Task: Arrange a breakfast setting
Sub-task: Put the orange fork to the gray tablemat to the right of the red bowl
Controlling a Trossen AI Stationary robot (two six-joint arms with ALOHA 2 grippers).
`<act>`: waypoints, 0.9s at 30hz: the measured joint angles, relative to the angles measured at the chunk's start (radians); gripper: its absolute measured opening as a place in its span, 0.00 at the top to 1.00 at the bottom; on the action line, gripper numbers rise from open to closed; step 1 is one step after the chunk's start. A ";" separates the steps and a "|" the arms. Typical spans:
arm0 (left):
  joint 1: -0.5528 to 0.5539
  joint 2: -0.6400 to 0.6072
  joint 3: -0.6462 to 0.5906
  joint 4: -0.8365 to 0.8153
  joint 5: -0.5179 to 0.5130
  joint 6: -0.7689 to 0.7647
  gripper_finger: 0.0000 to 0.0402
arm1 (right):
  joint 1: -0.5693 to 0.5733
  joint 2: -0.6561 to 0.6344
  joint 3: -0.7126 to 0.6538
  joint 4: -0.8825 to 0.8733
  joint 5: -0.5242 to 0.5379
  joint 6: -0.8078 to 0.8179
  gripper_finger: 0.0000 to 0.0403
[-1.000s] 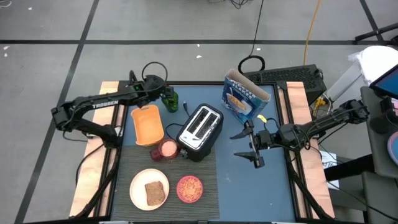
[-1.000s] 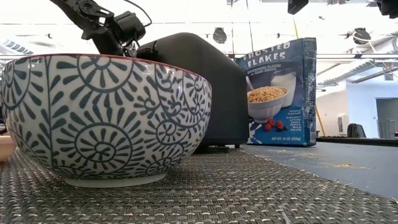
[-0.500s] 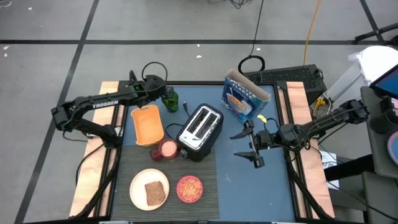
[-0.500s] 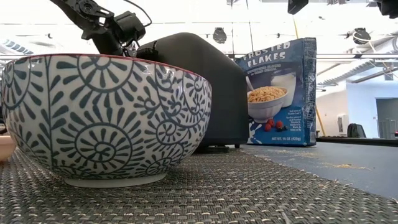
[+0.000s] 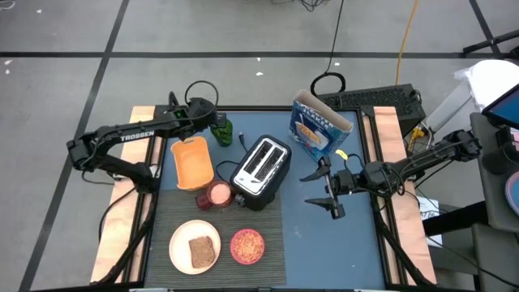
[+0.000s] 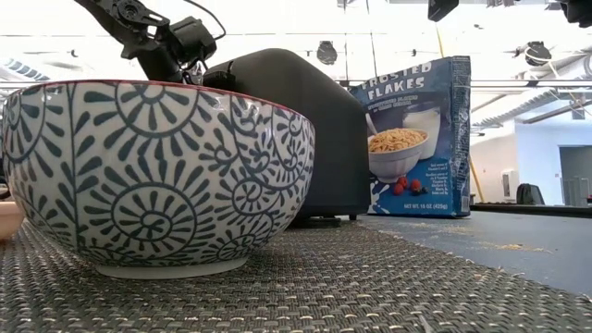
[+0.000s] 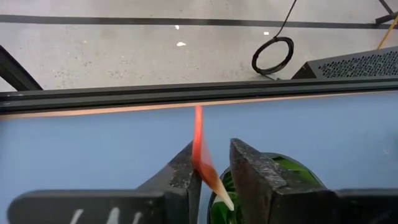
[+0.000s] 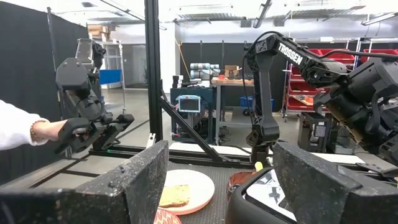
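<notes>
Spoon [image 7: 198, 140] handle stands between my left gripper's closing fingers above the green cup [image 5: 222, 130]. My right gripper [image 5: 327, 188] hangs open over the table [image 5: 357, 235], near the toaster [image 5: 261, 166].

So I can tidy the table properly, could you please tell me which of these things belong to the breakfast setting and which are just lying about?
Part of the job:
- cream plate with toast slice
- bowl of cereal
- red-handled spoon, between the left claw's fingers, over a green cup

Just lying about:
- toaster
- orange container
- cereal box
- small pink cup
</notes>
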 joint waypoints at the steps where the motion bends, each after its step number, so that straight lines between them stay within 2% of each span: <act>1: 0.000 0.000 0.000 0.000 0.000 0.000 0.79 | 0.000 0.000 0.000 0.000 0.000 0.000 0.31; 14: 0.000 -0.001 0.000 0.004 0.001 -0.006 0.93 | 0.000 0.000 0.000 0.000 0.000 0.000 0.31; 22: 0.000 -0.002 0.000 0.018 0.003 -0.006 0.95 | 0.000 0.000 0.000 0.000 0.000 0.000 0.31; 27: 0.000 -0.001 0.000 0.067 0.043 -0.001 0.95 | 0.000 0.000 0.000 0.000 0.000 0.000 0.31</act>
